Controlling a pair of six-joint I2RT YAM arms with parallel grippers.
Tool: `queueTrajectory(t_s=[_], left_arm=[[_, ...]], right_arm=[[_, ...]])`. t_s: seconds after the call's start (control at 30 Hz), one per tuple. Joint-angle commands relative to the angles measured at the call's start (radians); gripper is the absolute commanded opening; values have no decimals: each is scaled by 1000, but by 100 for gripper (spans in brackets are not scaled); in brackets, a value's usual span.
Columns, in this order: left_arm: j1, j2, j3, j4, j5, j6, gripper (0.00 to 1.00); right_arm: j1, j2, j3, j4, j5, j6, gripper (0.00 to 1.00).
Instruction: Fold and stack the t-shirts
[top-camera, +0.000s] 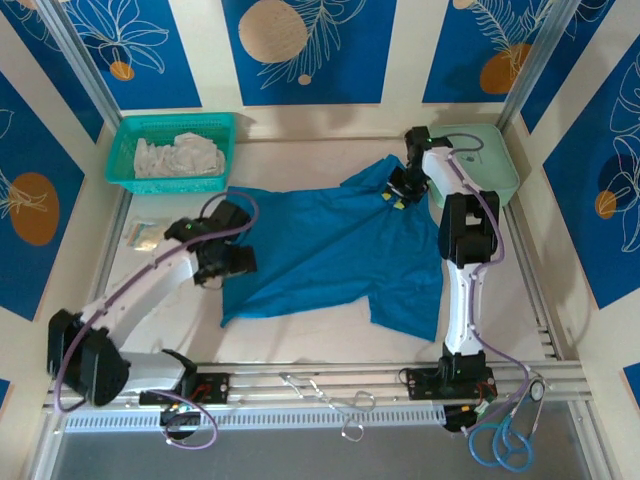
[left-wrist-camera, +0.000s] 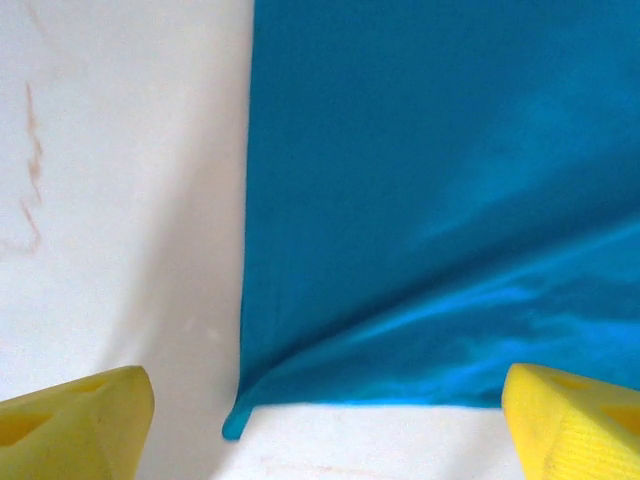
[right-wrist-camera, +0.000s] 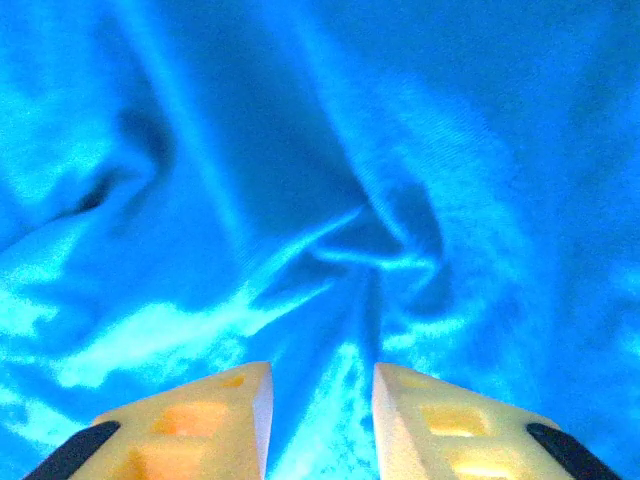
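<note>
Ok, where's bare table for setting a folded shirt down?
Free: near strip between the t-shirt and the front rail; far strip between the green basket and the pale bin. Crowded: middle, covered by the t-shirt.

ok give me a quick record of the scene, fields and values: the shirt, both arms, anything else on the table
t-shirt: one, teal, spread mid-table, wrinkled, not yet folded
left gripper: at the shirt's left edge, jaws wide open, holding nothing
right gripper: over bunched cloth at the shirt's far right part, jaws part open
basket: far left, white cloths inside
bin: pale green, far right, behind the right arm
</note>
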Motion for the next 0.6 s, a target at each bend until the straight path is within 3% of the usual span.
queueTrajectory(t_s=[0.0,0.23,0.4,0.57], left_arm=[[38,159,120,8,-58,119,88],[136,535,464,99,-46,189,84],[179,779,688,134,-19,217,65],[176,937,807,132,58,244,55]], right_arm=[[1,-77,9,-66,18,-87,37],[13,-26,122,-114,35,-256,47],[17,-2,137,-103,51,-284,48],[5,101,244,-133,42,-282,42]])
